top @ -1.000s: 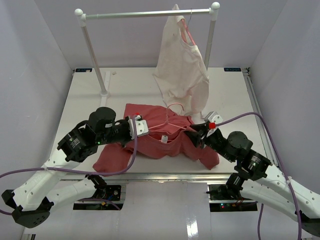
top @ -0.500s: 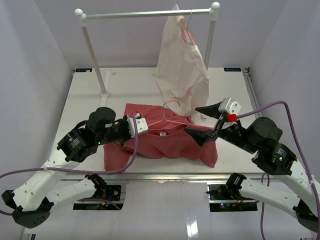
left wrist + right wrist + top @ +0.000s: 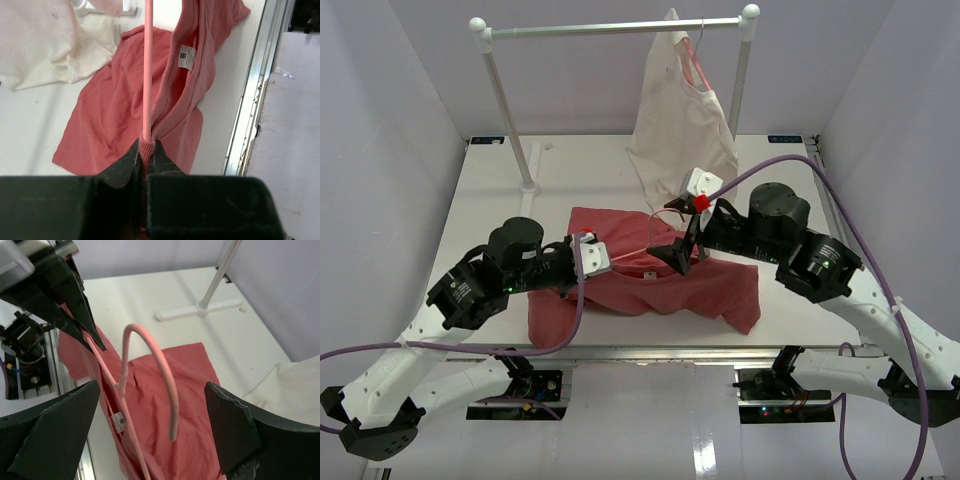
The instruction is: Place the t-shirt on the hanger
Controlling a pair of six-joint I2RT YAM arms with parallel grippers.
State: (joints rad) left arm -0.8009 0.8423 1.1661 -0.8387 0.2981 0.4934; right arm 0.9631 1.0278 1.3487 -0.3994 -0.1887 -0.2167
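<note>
The faded-red t-shirt (image 3: 720, 285) lies crumpled on the white table, its neck opening and label facing up. The thin pink hanger (image 3: 648, 249) runs through the collar, with its hook (image 3: 161, 362) sticking up free. My left gripper (image 3: 596, 256) is shut on the collar's ribbed edge (image 3: 146, 148), and the hanger wire (image 3: 148, 70) comes out of that same pinch. Hovering over the hook, my right gripper (image 3: 673, 232) stands wide open. Its fingers (image 3: 56, 432) straddle the hook without touching it, and nothing is held.
A white clothes rail (image 3: 615, 27) on two posts stands at the back. From its right end hangs a cream garment (image 3: 678, 135) on its own pink hanger, reaching down to the table just behind the t-shirt. The table's front edge (image 3: 650, 349) lies close to the shirt.
My right gripper has opened wide and let go of the shirt's right side. It rose and swung left over the hanger's hook. The left gripper kept its pinch and barely moved.
</note>
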